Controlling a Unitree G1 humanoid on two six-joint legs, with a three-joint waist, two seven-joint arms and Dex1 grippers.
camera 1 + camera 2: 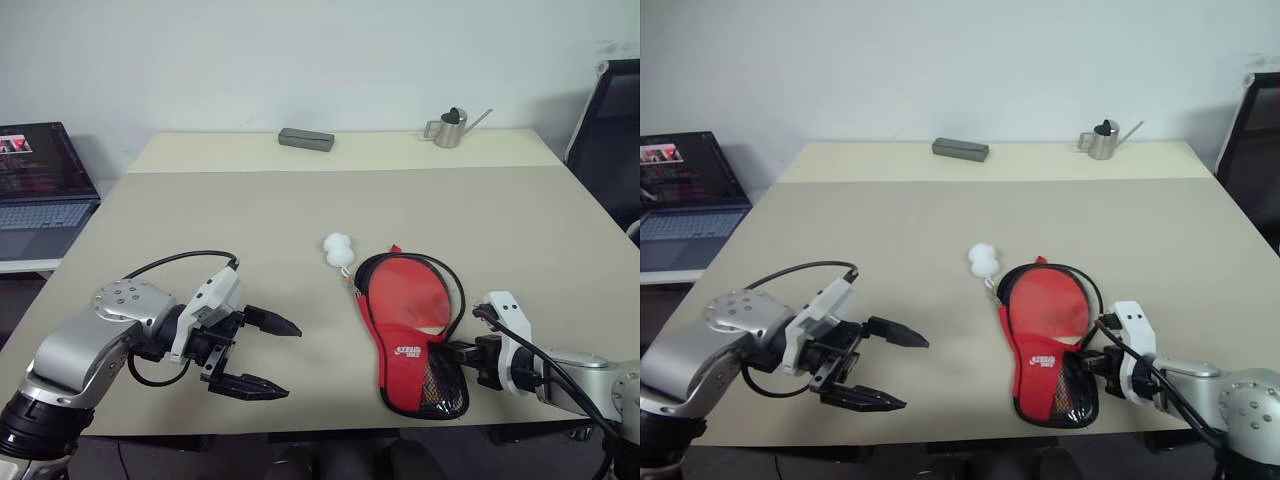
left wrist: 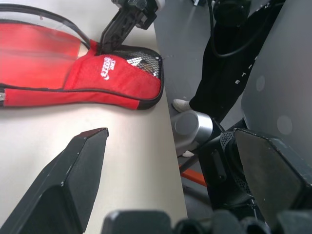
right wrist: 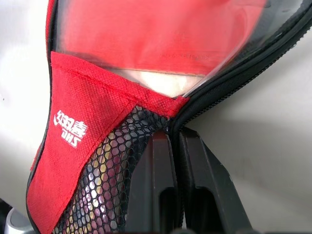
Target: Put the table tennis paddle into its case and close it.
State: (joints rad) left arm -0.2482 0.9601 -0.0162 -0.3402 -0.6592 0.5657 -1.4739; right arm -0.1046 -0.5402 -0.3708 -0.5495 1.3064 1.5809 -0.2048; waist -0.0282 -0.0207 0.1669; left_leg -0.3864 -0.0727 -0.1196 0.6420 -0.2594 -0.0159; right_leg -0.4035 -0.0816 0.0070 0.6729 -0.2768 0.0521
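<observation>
The table tennis paddle (image 1: pixel 412 292) is seen inside the case (image 1: pixel 408 352) (zipper edge not closed), near the tabletop's (image 1: pixel 300 200) front edge, right of centre. The case's edge is met by the right gripper (image 1: pixel 452 352), fingers pressed together. The left gripper (image 1: pixel 268 356) is spread, well apart.

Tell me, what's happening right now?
Left gripper open, idle. Right gripper shut at the case zipper edge. Paddle inside, case unzipped. Nothing blocking.

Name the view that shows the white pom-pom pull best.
The left eye view: the white pom-pom pull lies whole on the table just beyond the case. The right eye view shows it the same, slightly farther off.
</observation>
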